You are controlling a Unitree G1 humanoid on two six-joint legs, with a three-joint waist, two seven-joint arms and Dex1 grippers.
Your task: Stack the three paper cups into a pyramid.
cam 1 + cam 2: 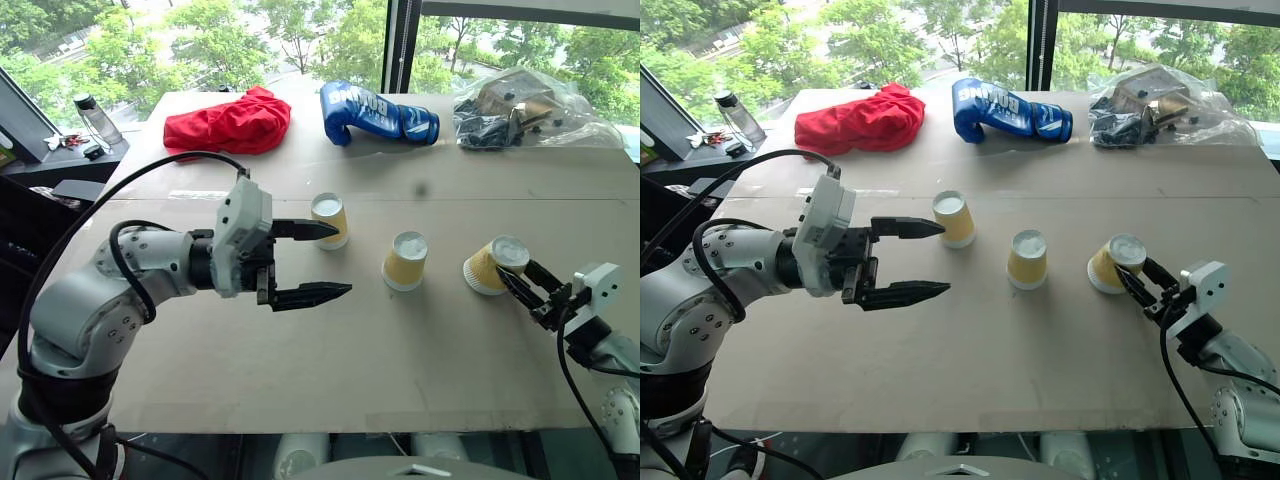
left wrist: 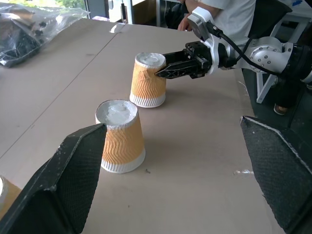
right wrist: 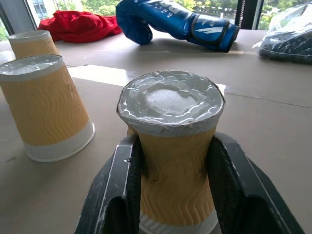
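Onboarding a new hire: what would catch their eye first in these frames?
Probably the right gripper clamped on the rightmost paper cup, which tilts. Two more upside-down cups, middle and left, stand in a row on the cardboard-covered table, with the open left gripper beside the left one. At the far edge lies a blue boxing glove.

Left arm (image 1: 110, 300): rounded silver-grey metal shell segments with small dark screw heads, joined by black collars. Thick black cable arching from the shoulder area to the wrist; a second black loop near the forearm. Pale grey boxy wrist housing.
Left gripper (image 1: 310, 262): two long, tapered black fingers with textured inner faces.
Right arm (image 1: 610, 370): silver-grey shell, white blocky wrist module, thin black cable.
Right gripper (image 1: 523, 283): matching black fingers.
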